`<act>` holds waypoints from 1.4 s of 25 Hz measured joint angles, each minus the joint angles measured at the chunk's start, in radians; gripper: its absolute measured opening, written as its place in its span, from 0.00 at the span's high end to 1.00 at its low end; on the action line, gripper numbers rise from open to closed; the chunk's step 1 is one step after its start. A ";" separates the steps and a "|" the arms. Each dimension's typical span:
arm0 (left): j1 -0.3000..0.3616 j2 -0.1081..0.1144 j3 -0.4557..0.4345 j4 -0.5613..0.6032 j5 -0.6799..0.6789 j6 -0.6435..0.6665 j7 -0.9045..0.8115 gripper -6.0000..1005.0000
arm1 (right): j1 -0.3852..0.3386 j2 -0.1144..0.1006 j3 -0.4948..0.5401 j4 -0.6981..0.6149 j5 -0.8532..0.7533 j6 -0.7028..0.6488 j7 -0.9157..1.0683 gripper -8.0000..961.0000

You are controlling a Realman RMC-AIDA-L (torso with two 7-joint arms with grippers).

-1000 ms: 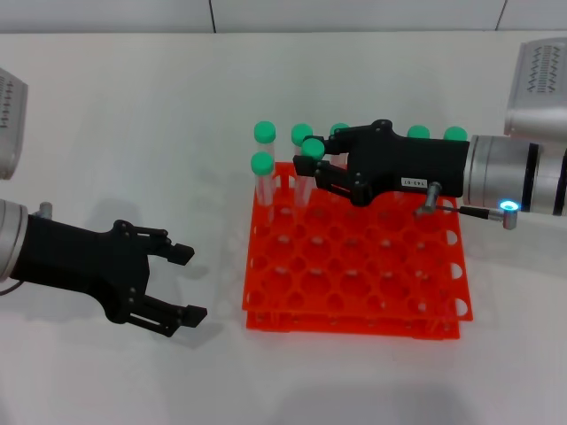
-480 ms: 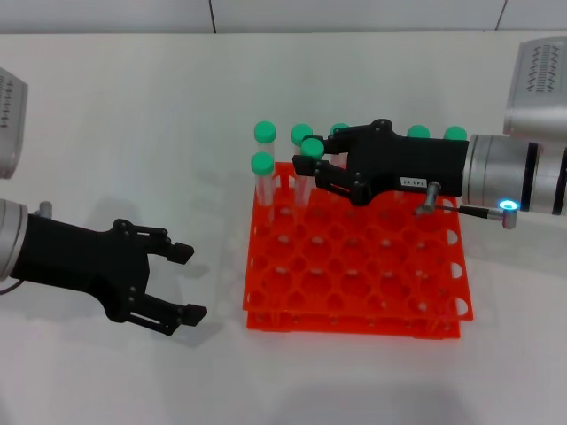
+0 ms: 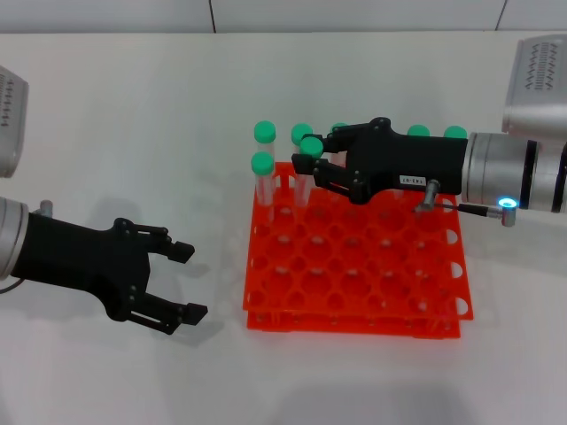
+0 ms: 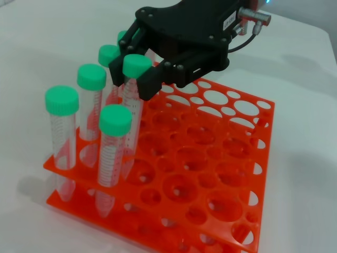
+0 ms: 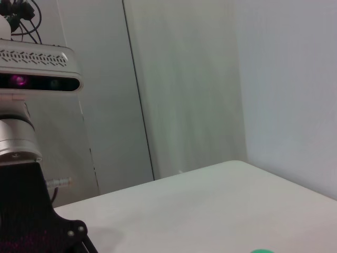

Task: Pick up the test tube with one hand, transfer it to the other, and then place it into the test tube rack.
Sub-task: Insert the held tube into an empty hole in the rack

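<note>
My right gripper [image 3: 310, 158], the one with the white label, is shut on the test tube [image 3: 304, 181] just under its green cap. It reaches in over the far left part of the orange-red test tube rack [image 3: 354, 324]. In the left wrist view the right gripper [image 4: 134, 79] holds the test tube [image 4: 130, 121] nearly upright, its lower end down in a hole of the test tube rack [image 4: 63, 196]. Well left of the rack, my left gripper [image 3: 189, 282] hangs open and empty above the table.
Several other green-capped tubes stand in the rack's far rows, two of them [image 3: 262, 177] [image 3: 264, 135] at its left edge beside the held one. More caps [image 3: 418, 133] show behind the right gripper. The rack's near rows hold only open holes [image 3: 354, 283].
The right gripper and the held tube have not moved. The left arm has not moved.
</note>
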 joint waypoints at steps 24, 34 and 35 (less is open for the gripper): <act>-0.008 0.000 -0.005 -0.006 0.000 -0.002 0.009 0.13 | 0.015 -0.003 -0.011 0.002 0.000 0.007 0.010 0.70; -0.008 0.000 -0.005 -0.006 0.000 -0.001 0.009 0.13 | 0.015 -0.003 -0.011 0.002 0.000 0.009 0.011 0.70; -0.008 0.000 -0.005 -0.006 0.000 -0.001 0.009 0.13 | 0.015 -0.003 -0.011 0.002 0.000 0.009 0.011 0.70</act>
